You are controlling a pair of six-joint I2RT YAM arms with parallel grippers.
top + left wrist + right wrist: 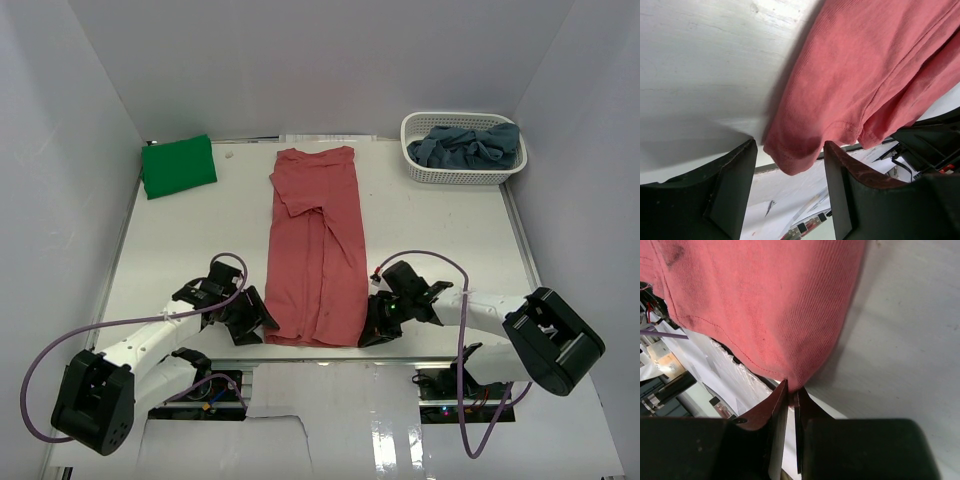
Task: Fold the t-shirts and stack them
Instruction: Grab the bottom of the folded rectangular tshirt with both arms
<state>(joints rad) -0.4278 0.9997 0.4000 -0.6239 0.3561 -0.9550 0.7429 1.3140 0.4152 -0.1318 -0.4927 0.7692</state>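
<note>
A salmon-red t-shirt (318, 245) lies on the table, folded lengthwise into a long strip, collar at the far end. My left gripper (262, 322) is open at the strip's near left corner (790, 160), which hangs between its fingers (737, 185) without being pinched. My right gripper (374, 330) is shut on the near right corner of the salmon-red t-shirt (790, 375). A bright green t-shirt (178, 166) lies folded at the far left. Dusty grey-blue t-shirts (468, 145) lie crumpled in the basket.
A white lattice basket (460, 176) stands at the far right by the wall. White walls close in the table on the left, back and right. The table's near edge (320, 352) runs just below the strip's hem.
</note>
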